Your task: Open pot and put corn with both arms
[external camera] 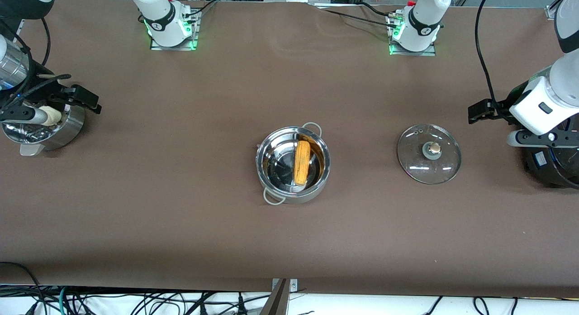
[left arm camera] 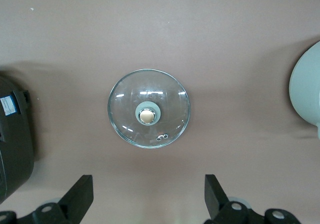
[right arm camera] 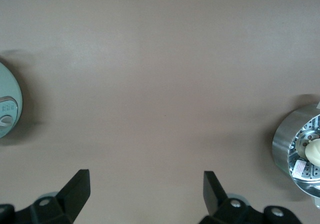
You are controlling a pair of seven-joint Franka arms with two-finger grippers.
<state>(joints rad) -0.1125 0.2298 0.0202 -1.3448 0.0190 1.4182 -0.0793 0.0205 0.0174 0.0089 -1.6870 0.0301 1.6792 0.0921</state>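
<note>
Holding clear | corn cob (external camera: 301, 168) in steel pot (external camera: 271, 143), glass lid (external camera: 428, 154) off | left gripper (left arm camera: 149, 194) over black cooker (external camera: 549, 168), right gripper (right arm camera: 146, 193) over steamer pot (external camera: 68, 129), both spread wide, empty | we keep arms off pot.

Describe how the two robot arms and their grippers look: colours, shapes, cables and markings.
Both arms are white, rounded segments with black joint bands, green-lit bases and black cables. The left arm and right arm end in black two-finger grippers: left gripper, right gripper, with angular black fingers.
</note>
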